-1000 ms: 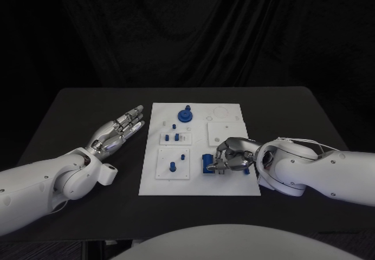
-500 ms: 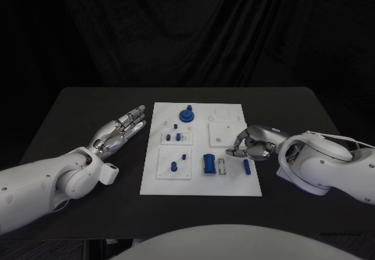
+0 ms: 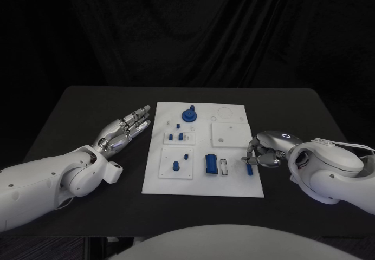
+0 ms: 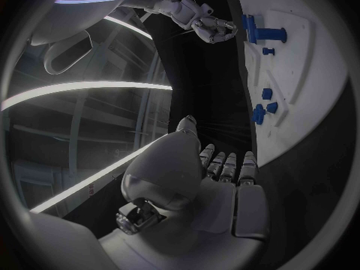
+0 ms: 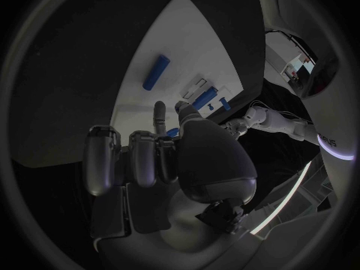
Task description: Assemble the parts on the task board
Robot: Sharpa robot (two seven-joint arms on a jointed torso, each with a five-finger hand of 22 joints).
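The white task board (image 3: pixel 203 179) lies in the middle of the table. On it are a blue block (image 3: pixel 211 164), a slim blue peg (image 3: pixel 249 168) near its right edge, a round blue knob (image 3: pixel 189 115) at the far end, and small blue pieces (image 3: pixel 178 135) standing in two raised plates. My right hand (image 3: pixel 265 149) hovers at the board's right edge just beyond the peg, fingers curled in, with nothing seen in them. The right wrist view shows the peg (image 5: pixel 156 72) and block (image 5: pixel 204 97) ahead of those fingers. My left hand (image 3: pixel 125 128) is held open in the air left of the board.
A plain white square plate (image 3: pixel 231 134) sits on the board beside my right hand. The black table (image 3: pixel 94 108) runs wide on both sides. In the left wrist view my right hand (image 4: pixel 210 29) shows beyond the board (image 4: pixel 308 60).
My right hand has drawn back to the right, from over the blue block to the board's right edge. The block and peg now lie uncovered. The left hand stays put.
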